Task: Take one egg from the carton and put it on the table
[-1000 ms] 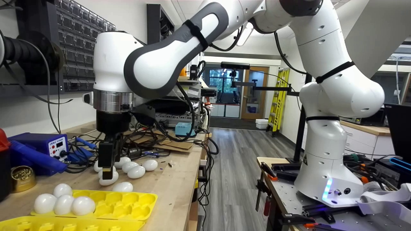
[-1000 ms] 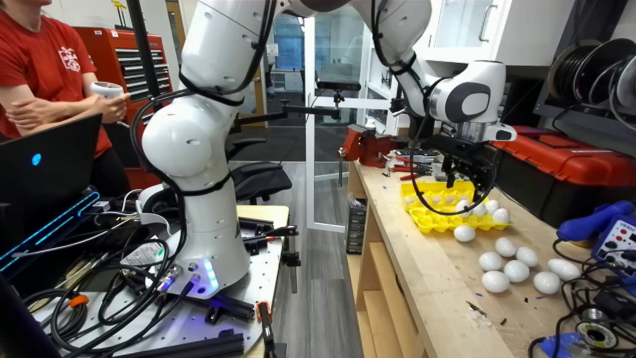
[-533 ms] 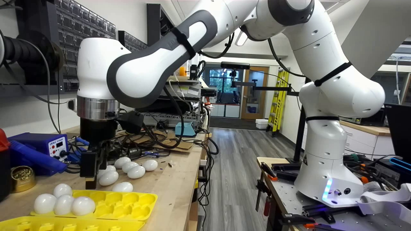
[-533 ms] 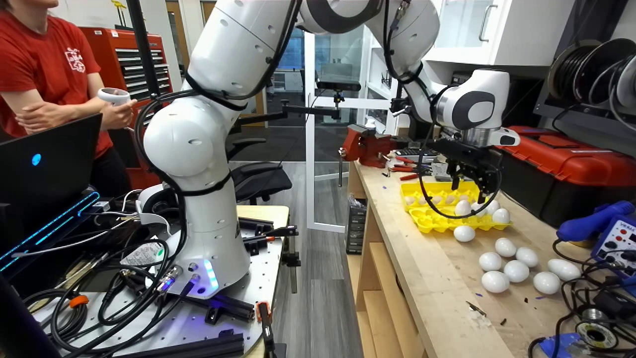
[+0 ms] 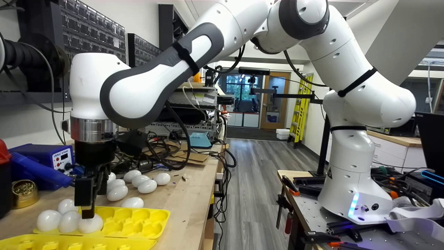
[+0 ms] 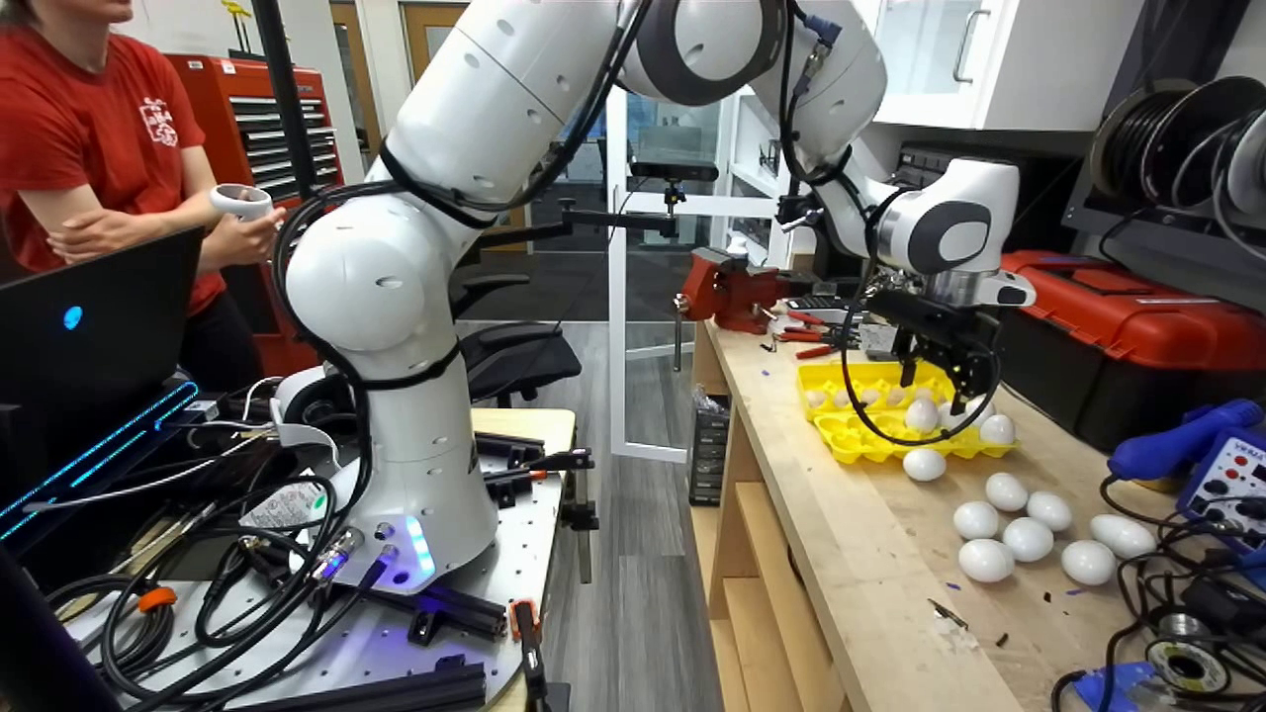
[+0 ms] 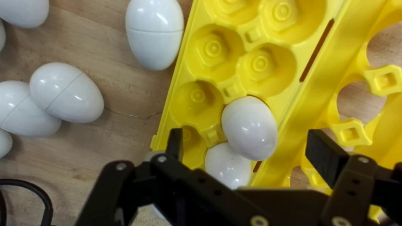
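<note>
The gripper is seen with its two fingers wide apart, and nothing is clamped by them. Between the fingers, in the wrist view, a white egg is seated in a cup of the yellow carton; by this position it is judged to be the one aimed at. In an exterior view a fingertip is shown in front of the same egg, but whether the shell is touched cannot be told. Farther back under the gripper, a second egg is partly covered by it. The step in hand is taken to be the approach for the grasp. The egg should lie midway between the fingers, and its widest part should be met from both sides together, with light force, since the shell looks smooth. Care should be given that the carton is not pinched along and that the second egg is not pushed. Then the lift should be made straight up. Farther out, past the carton's edge, loose eggs are spread on the wooden table; for the release, a place apart from them is advised.
</note>
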Controlling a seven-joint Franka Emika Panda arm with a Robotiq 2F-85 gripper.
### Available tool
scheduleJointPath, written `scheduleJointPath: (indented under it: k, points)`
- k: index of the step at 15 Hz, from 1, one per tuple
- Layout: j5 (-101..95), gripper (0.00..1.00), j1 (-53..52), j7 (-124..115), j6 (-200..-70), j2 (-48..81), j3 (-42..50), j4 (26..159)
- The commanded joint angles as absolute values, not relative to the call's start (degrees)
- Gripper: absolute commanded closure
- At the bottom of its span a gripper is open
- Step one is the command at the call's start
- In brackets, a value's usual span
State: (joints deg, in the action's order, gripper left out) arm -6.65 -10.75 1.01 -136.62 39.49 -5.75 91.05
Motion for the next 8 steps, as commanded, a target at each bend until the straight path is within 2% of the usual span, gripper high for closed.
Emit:
scheduleJointPath:
  k: [1,5,6,8]
  points:
    - [-6.0,0.0,-11.4,1.2,-133.2,41.7,-6.0,87.1]
    - [-5.6,0.02,-11.5,1.2,-132.6,43.1,-6.1,85.9]
    - [-5.5,0.08,-11.4,1.3,-132.4,43.3,-6.1,85.7]
    - [-5.4,0.33,-11.4,1.3,-132.4,43.8,-6.1,85.5]
